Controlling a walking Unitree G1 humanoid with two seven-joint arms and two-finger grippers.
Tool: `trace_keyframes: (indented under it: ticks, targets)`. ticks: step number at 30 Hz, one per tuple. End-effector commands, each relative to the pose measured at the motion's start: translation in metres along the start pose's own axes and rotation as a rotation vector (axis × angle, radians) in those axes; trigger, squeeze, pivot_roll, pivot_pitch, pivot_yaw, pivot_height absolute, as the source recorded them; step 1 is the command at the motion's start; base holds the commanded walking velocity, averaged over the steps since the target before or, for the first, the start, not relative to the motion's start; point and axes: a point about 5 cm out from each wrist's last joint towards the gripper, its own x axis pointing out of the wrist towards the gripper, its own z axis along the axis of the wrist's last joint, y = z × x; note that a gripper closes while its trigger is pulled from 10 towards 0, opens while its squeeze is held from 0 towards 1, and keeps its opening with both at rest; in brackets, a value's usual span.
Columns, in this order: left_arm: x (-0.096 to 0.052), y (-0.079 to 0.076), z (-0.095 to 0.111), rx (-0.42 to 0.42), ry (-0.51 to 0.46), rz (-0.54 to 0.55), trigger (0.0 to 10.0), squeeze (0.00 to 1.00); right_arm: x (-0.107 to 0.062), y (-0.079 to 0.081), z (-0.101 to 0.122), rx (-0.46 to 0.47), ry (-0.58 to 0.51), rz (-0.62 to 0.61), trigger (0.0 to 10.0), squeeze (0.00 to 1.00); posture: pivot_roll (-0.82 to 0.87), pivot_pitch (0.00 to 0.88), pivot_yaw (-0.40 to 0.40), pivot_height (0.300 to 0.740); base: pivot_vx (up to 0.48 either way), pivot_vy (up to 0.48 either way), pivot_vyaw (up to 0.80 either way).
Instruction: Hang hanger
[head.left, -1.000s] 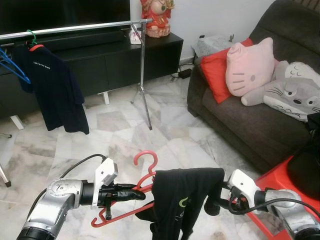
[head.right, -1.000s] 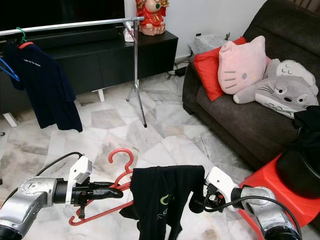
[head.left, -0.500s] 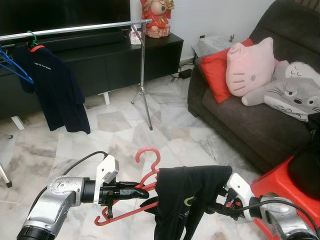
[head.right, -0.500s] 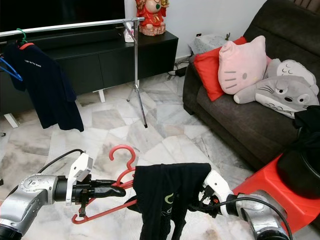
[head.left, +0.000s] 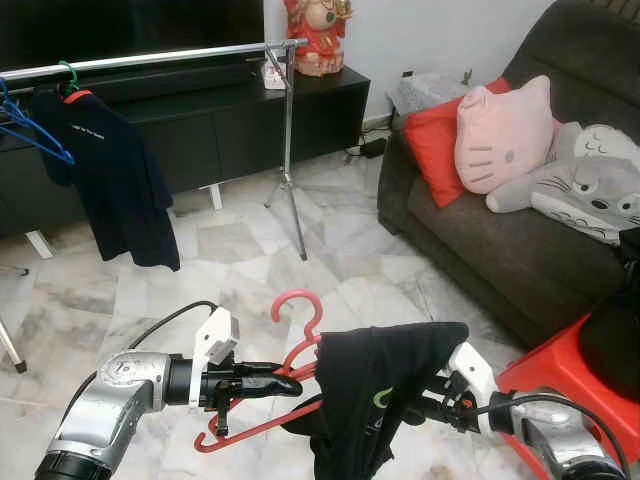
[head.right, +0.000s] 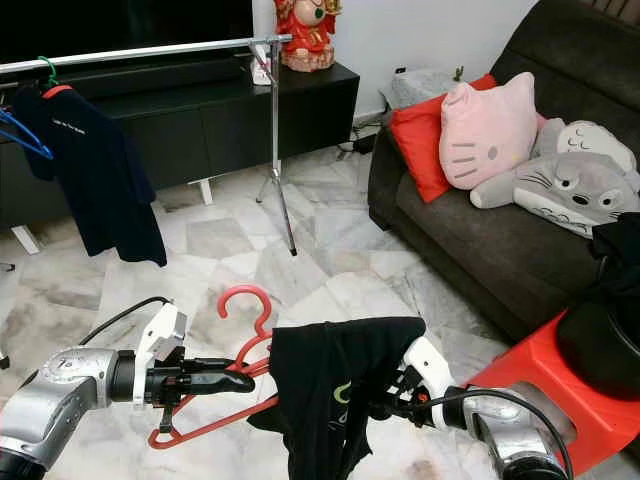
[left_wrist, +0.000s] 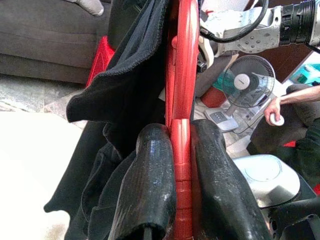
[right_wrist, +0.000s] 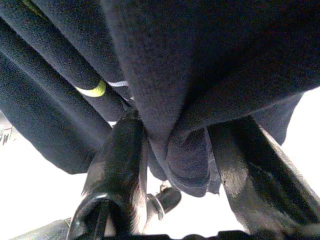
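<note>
The left end effector (head.left: 285, 381) is clenched on the red hanger (head.left: 300, 345) low in the head view, at about 7 o'clock; in the left wrist view its fingers (left_wrist: 150, 190) press either side of the red bar. The hanger's hook points up over the marble floor (head.left: 250, 260). A black garment (head.left: 370, 385) drapes over the hanger's right half and hangs down.

The right end effector (right_wrist: 175, 165) reaches in from 5 o'clock, its tips buried in the garment; the right wrist view shows folds of cloth bunched between the two fingers (right_wrist: 120, 160), which are open around the garment.

Ahead, the floor lies open up to the clothes rail (head.left: 160, 58), which runs across at 11 o'clock on a thin tripod stand (head.left: 290, 170). A dark T-shirt (head.left: 110, 170) hangs near the rail's left end, with a blue hanger (head.left: 30, 135) beside it; the rail's right stretch is bare. A dark sofa (head.left: 500, 240) with cushions borders the floor at 2 o'clock. A red stool (head.left: 560, 380) at 4 o'clock has a dark bundle (head.left: 610, 340) on top.
</note>
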Motion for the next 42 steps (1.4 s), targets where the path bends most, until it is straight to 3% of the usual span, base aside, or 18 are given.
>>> trace_keyframes:
  ticks: [1, 33, 35, 42]
  targets:
    - [0.006, -0.003, 0.014, 0.044, -0.049, -0.049, 0.0, 0.00, -0.001, -0.003, 0.004, -0.002, -0.020, -0.017, 0.0, 0.00, -0.06, 0.000, -0.089, 0.740, 0.000, 0.000, 0.00]
    - [0.006, -0.003, 0.012, 0.038, -0.027, -0.039, 0.0, 0.00, 0.004, -0.005, 0.011, -0.031, -0.044, -0.058, 0.0, 0.00, -0.06, 0.000, -0.091, 0.740, 0.000, 0.000, 0.00]
    - [0.004, 0.001, -0.001, 0.047, 0.070, 0.003, 0.0, 0.00, 0.004, -0.007, 0.011, -0.038, -0.036, -0.070, 0.0, 0.00, -0.06, 0.000, -0.091, 0.740, 0.000, 0.000, 0.00]
    - [-0.007, 0.004, -0.032, 0.023, 0.221, 0.062, 0.0, 0.00, 0.002, -0.009, 0.008, -0.055, -0.003, -0.090, 0.0, 0.00, -0.06, 0.000, -0.091, 0.740, 0.000, 0.000, 0.00]
